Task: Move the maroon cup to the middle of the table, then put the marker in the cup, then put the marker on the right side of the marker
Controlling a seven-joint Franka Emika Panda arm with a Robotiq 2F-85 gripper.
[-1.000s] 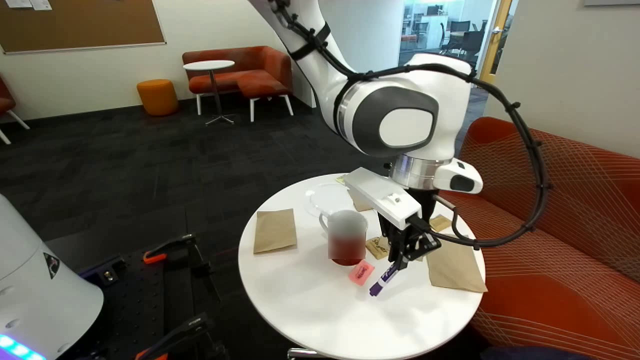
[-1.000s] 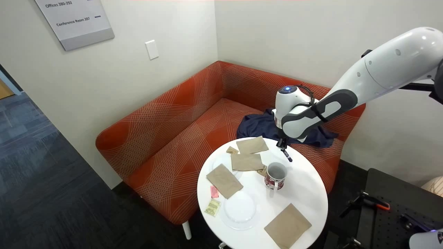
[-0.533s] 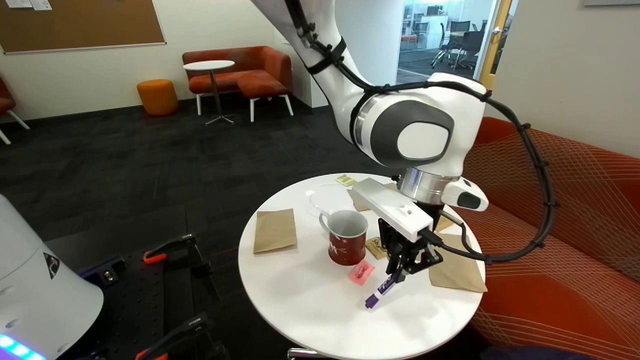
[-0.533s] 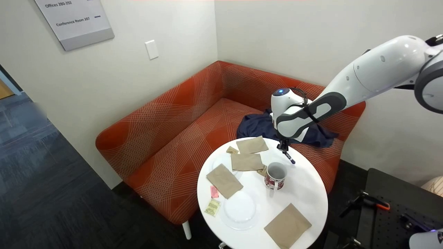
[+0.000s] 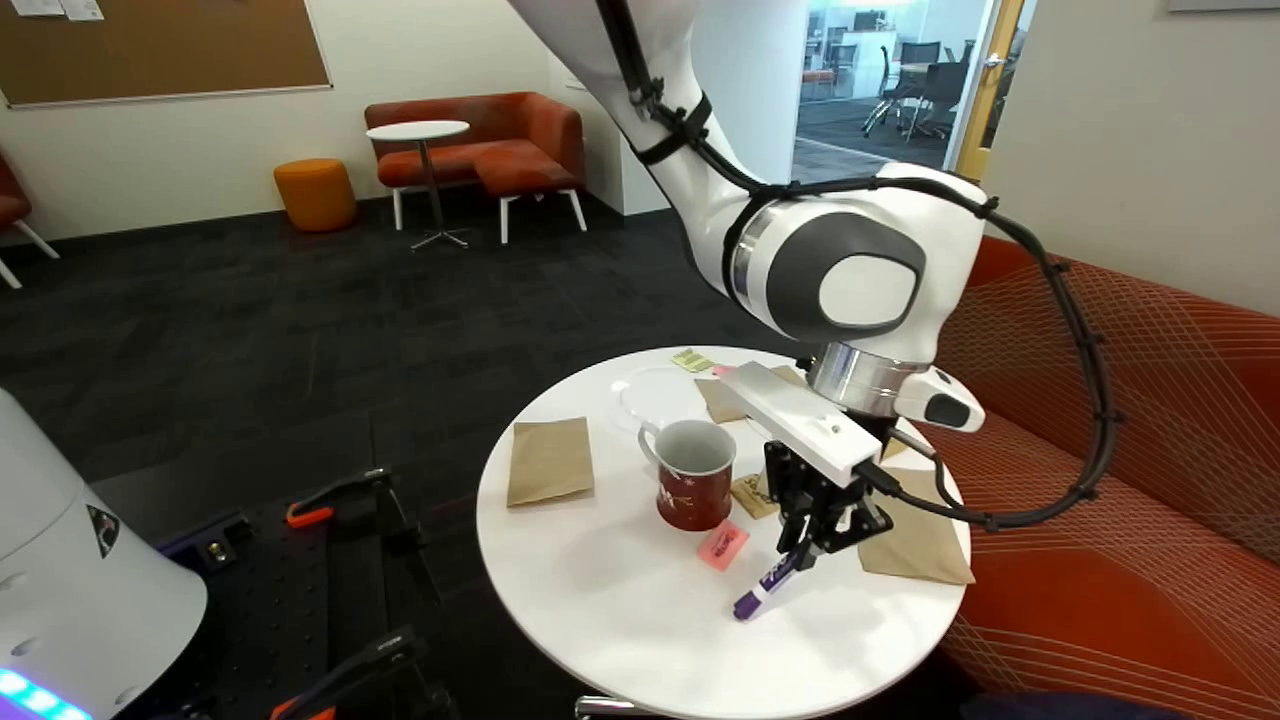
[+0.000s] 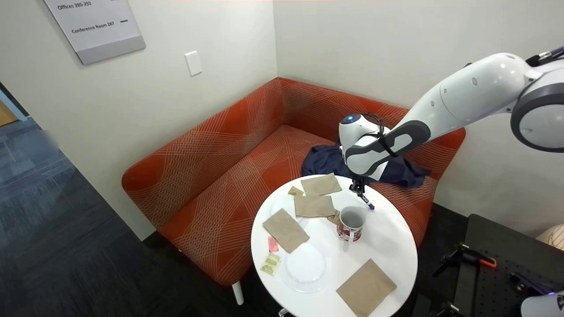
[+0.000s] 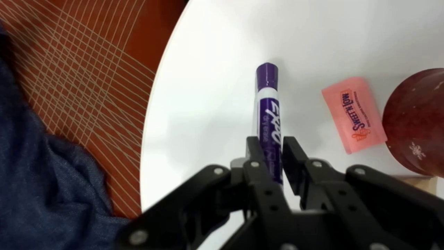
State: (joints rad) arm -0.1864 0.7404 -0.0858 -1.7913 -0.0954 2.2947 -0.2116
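Note:
The maroon cup with a white inside stands upright near the middle of the round white table. It also shows in an exterior view and, cut off at the right edge, in the wrist view. My gripper is shut on the purple marker, beside the cup and low over the table. In the wrist view the marker lies between the fingertips of the gripper, with its cap pointing away. The marker slants down toward the table; I cannot tell if its cap touches.
A pink packet lies between cup and marker. Brown napkins, a clear plate and a yellow packet lie on the table. A red sofa with a dark blue cloth borders the table.
My gripper has moved lower, carrying the marker with it, then shifted slightly sideways in the last half second. The cup and the packets have not moved.

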